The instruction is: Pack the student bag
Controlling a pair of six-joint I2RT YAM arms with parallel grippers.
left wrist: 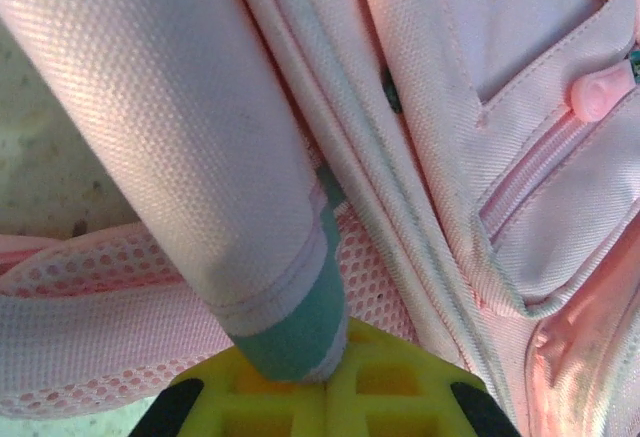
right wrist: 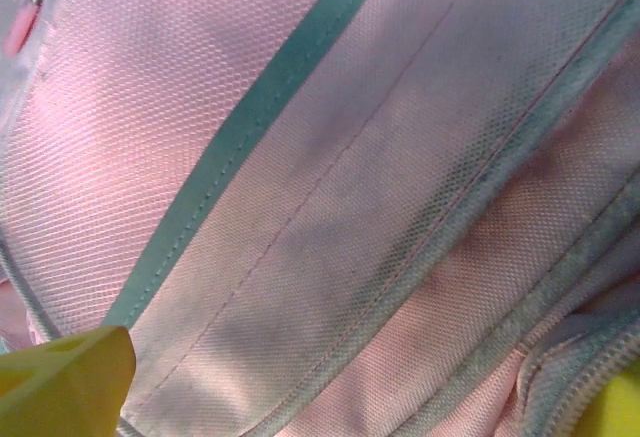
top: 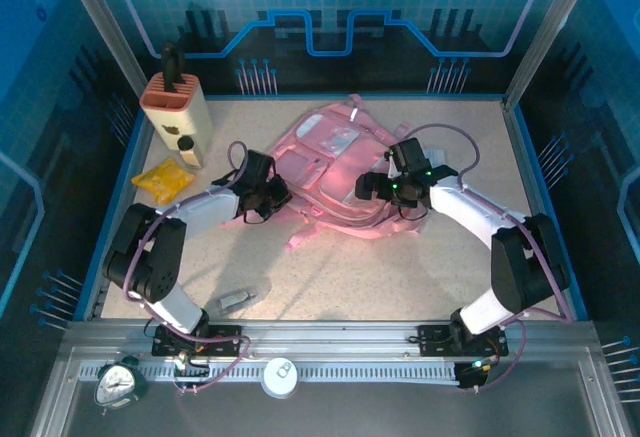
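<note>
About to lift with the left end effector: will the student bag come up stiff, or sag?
It probably sags: the student bag lies flat and rumpled, so it looks soft and fairly empty. The left end effector pinches just a cloth edge, which would likely go taut first while the body trails.

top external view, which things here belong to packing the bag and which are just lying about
Job: student bag; left end effector, shut on its cloth edge; right end effector, open over it.
Lying about, some perhaps to pack: yellow packet; peach-topped holder; small grey item; alarm clock; white disc.
</note>
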